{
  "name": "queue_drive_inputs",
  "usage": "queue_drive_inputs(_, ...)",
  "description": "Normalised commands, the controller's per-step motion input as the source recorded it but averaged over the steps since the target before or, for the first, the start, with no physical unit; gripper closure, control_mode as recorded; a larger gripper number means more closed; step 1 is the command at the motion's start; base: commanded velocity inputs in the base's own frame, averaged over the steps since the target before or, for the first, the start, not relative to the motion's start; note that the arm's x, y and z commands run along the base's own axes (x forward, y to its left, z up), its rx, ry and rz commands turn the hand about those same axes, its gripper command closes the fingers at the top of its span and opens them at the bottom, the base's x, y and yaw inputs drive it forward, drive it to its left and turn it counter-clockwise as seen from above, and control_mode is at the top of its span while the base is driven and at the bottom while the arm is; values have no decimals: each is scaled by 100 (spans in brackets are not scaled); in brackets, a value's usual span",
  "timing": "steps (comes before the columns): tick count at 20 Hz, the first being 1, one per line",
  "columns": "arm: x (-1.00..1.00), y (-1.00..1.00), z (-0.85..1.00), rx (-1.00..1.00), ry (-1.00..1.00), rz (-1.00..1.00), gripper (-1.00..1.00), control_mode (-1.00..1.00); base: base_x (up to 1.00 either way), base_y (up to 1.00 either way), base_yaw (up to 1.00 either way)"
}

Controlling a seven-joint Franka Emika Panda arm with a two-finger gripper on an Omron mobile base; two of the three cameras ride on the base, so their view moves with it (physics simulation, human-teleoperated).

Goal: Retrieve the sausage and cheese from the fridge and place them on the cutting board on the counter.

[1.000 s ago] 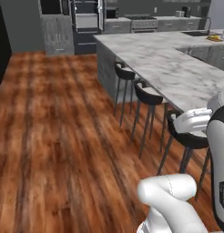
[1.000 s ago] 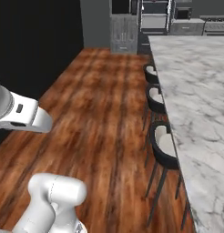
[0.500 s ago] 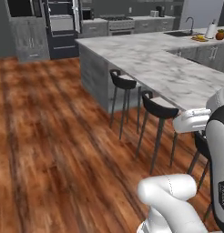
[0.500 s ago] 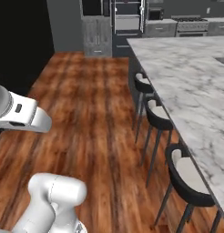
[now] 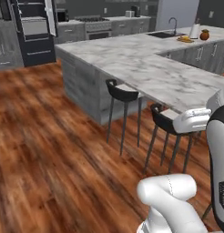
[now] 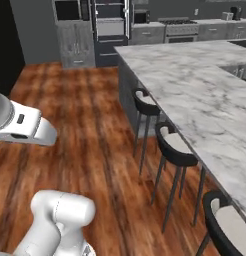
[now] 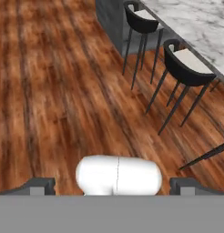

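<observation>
Sausage and cheese aren't in sight, but I can pick out the fridge from here; presumably both are still inside it. My hand (image 7: 112, 184) hangs over the wood floor (image 5: 50, 150), fingers spread wide, nothing between them. Step in hand looks like driving to the fridge: keep the arm tucked. Marble counter (image 6: 195, 85) and its black bar stools (image 6: 172, 145) run along my right, so I hug the open floor on the left.
</observation>
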Motion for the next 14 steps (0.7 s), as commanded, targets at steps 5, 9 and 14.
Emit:
queue_drive_inputs(5,0,0,0,0,0,0,-100,100,100,86,-25)
queue_drive_inputs(9,0,0,0,0,0,0,-100,100,100,100,-15)
queue_drive_inputs(14,0,0,0,0,0,0,-100,100,100,100,-8)
